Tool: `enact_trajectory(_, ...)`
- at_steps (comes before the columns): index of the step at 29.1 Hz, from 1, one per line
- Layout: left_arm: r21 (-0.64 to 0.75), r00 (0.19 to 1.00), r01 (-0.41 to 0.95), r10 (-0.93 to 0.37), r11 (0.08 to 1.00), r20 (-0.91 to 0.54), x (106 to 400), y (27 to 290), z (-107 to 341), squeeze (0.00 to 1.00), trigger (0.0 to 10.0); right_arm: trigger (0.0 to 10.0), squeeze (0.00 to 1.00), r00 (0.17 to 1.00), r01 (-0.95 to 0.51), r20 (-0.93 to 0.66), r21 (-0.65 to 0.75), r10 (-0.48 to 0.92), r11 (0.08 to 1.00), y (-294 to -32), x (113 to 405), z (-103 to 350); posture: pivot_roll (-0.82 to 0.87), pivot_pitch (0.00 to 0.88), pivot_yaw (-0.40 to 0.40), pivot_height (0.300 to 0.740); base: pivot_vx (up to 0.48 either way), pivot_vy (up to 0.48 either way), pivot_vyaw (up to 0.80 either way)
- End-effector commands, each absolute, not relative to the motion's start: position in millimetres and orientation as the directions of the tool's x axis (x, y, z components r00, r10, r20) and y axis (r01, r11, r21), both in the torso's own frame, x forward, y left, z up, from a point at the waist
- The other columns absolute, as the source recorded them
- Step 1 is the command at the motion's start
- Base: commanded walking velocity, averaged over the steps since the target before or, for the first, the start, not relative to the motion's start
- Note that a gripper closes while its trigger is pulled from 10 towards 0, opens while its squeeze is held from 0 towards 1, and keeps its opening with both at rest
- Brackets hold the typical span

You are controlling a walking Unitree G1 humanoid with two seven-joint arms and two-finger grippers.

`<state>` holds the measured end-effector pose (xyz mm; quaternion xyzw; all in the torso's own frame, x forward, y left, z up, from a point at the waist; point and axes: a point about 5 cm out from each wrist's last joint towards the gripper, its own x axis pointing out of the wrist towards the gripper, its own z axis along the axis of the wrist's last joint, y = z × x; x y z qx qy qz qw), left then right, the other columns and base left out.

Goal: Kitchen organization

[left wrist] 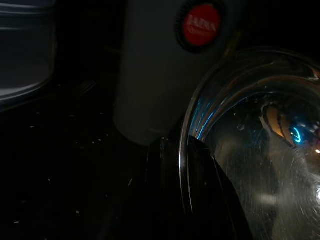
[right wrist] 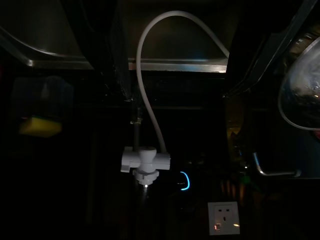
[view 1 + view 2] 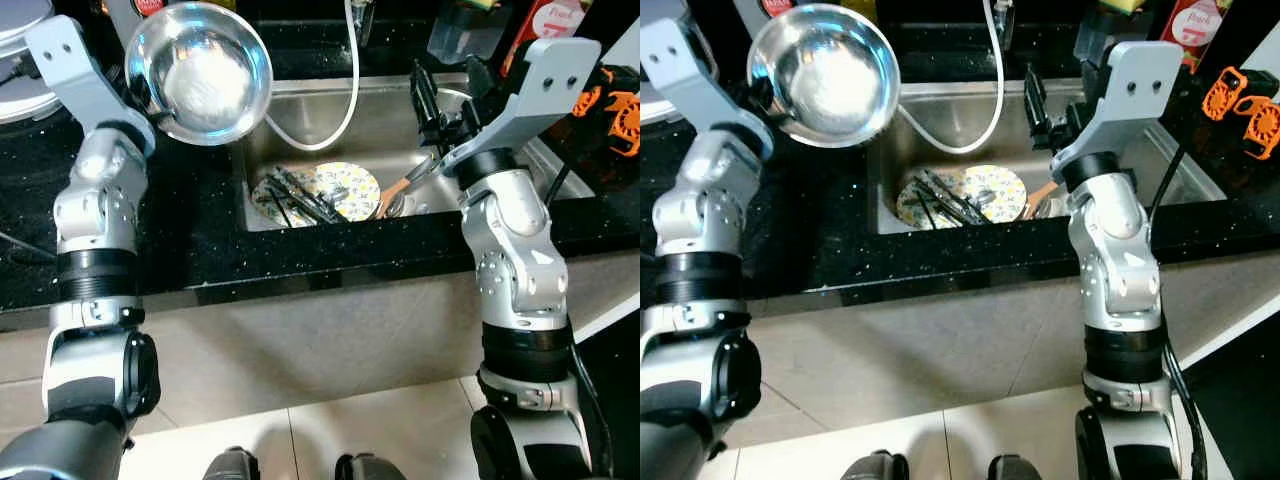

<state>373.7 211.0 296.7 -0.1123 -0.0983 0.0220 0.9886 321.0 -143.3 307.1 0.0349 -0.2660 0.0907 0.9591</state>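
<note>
The left claw [image 1: 182,165] pinches the rim of the steel bowl [image 3: 200,70], held over the black tabletop [image 3: 190,230] at the sink's [image 3: 330,110] ten o'clock; the right claw [image 3: 445,100] hangs spread above the basin; inside lie a patterned plate [image 3: 345,185], black utensils [image 3: 300,195] and a wooden-handled spoon [image 3: 400,190].

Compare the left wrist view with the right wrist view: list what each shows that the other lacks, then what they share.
Left wrist view alone: the left gripper clamped on the rim of the steel bowl, a fingertip on each side of the rim, and behind it a grey container with a red round label.

Right wrist view alone: the white hose looping to a white tap fitting, a yellow sponge, and a wall socket.

Shared: the steel bowl, seen at the edge of the right wrist view, and the dark surroundings.
</note>
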Motion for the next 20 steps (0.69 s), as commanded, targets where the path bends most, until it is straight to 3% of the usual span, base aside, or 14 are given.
enact_trajectory(1, -0.209, 0.978, 0.04, 0.005, 0.977, 0.211, 371, 199, 301, 0.0, 10.0, 10.0, 0.0, 0.846, -0.195, 0.509, 0.015, 0.161, 0.981, -143, 322, 305, 0.06, 0.093, -0.006, 0.74, 0.0, 0.0, 0.0)
enact_trajectory(6, -0.216, 0.971, 0.136, -0.086, 0.967, 0.225, 369, 185, 303, 0.0, 10.0, 10.0, 0.0, 0.845, -0.294, 0.452, -0.052, 0.286, 0.954, -128, 322, 298, 0.06, 0.091, -0.002, 0.74, 0.0, 0.0, 0.0)
enact_trajectory(11, -0.056, 0.944, 0.197, -0.174, 0.979, 0.281, 371, 159, 305, 0.0, 10.0, 10.0, 0.0, 0.867, -0.393, 0.32, -0.033, 0.382, 0.919, -100, 322, 276, 0.06, 0.086, 0.002, 0.74, 0.0, 0.0, 0.0)
enact_trajectory(14, 0.069, 0.914, 0.26, -0.268, 0.963, 0.303, 368, 137, 303, 0.0, 10.0, 10.0, 0.0, 0.883, -0.385, 0.285, -0.008, 0.372, 0.923, -92, 326, 269, 0.06, 0.084, 0.008, 0.74, 0.0, 0.0, 0.0)
enact_trajectory(20, 0.162, 0.848, 0.374, -0.407, 0.913, 0.34, 353, 112, 301, 0.0, 10.0, 10.0, 0.0, 0.925, -0.312, 0.244, 0.046, 0.292, 0.949, -94, 332, 265, 0.05, 0.08, 0.012, 0.74, 0.0, 0.0, 0.0)
